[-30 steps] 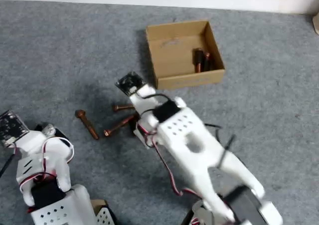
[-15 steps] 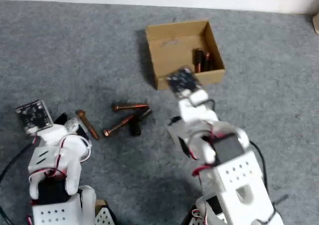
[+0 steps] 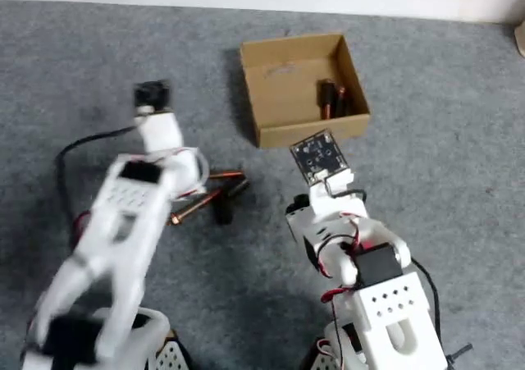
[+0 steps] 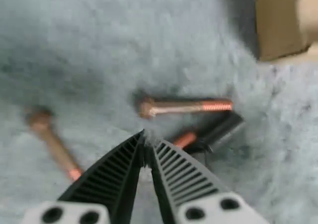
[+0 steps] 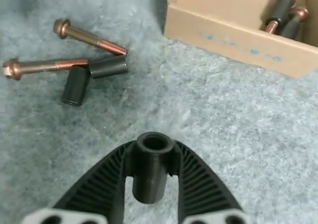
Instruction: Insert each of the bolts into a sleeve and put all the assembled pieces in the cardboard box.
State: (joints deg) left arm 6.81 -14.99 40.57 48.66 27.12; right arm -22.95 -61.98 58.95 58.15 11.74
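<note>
cardboard box (image 5: 233, 35): edge-cropped | bolt (image 4: 186, 106): blurred | dark piece (image 4: 218, 130): perhaps a sleeve

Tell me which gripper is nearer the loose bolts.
Left. The left gripper hovers right above the bolts; the right gripper, holding a sleeve, sits farther off.

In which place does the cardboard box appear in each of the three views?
High view: box in the upper middle of the picture.
Left wrist view: one corner of it, beyond the bolts.
Right wrist view: its near wall, with two assembled pieces inside.
Shared landmark: the loose sleeve lying at a bolt's tip, near the box.
</note>
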